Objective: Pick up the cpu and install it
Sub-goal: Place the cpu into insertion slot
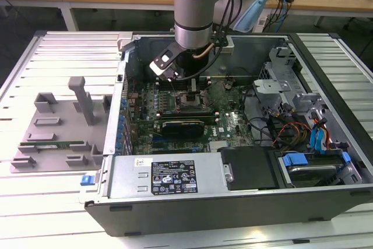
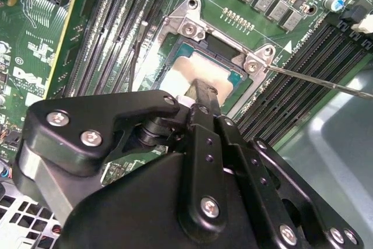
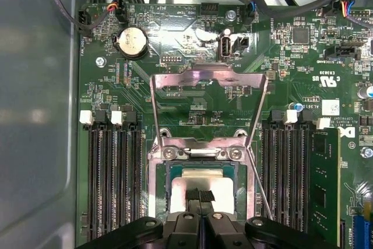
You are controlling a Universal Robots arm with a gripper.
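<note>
The jaws of the black gripper are clenched together, tips resting on the silvery-grey square cpu, which lies flat in the metal-framed socket, seemingly to seat it. Beyond, the thin silver retaining plate stands hinged up, leaving the socket open.

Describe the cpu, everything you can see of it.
The cpu is a small flat square chip, silvery-grey metal top, thin greenish edge. It lies flat in the socket on the motherboard, with the metal retention plate swung up off it. The gripper sits over its middle, jaws closed together, hiding part of it; whether they touch the top is unclear.
</note>
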